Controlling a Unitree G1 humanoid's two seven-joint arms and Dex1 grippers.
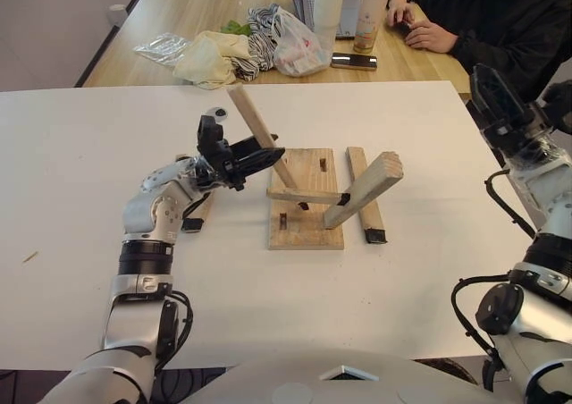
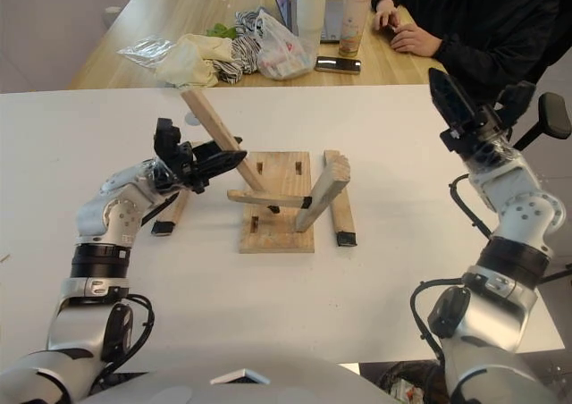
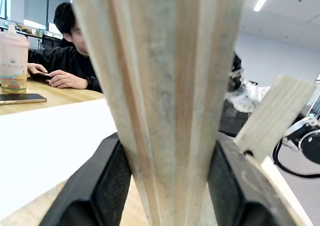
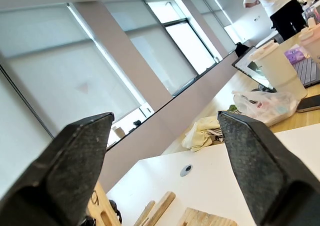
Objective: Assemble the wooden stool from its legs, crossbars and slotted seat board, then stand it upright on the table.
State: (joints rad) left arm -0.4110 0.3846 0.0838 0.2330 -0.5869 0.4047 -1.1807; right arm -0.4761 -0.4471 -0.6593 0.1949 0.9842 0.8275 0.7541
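Left gripper (image 1: 268, 158) is clamped across the flat faces of a tilted leg (image 1: 248, 109), whose lower end meets the seat board (image 1: 308, 230). The board lies flat mid-table (image 1: 89, 172). A second leg (image 1: 368, 185) leans out of the board, tied in by a crossbar (image 1: 299, 195). Right gripper (image 2: 478, 91) hangs high off to the side, fingers spread, empty. The wood looks stiff, light and not fragile. Smooth faces could slip, so I'd hold low near the slot, not at the tip.

Left claw (image 1: 273, 156) clamps a leg (image 1: 248, 109); right claw (image 2: 481, 91) raised, spread.
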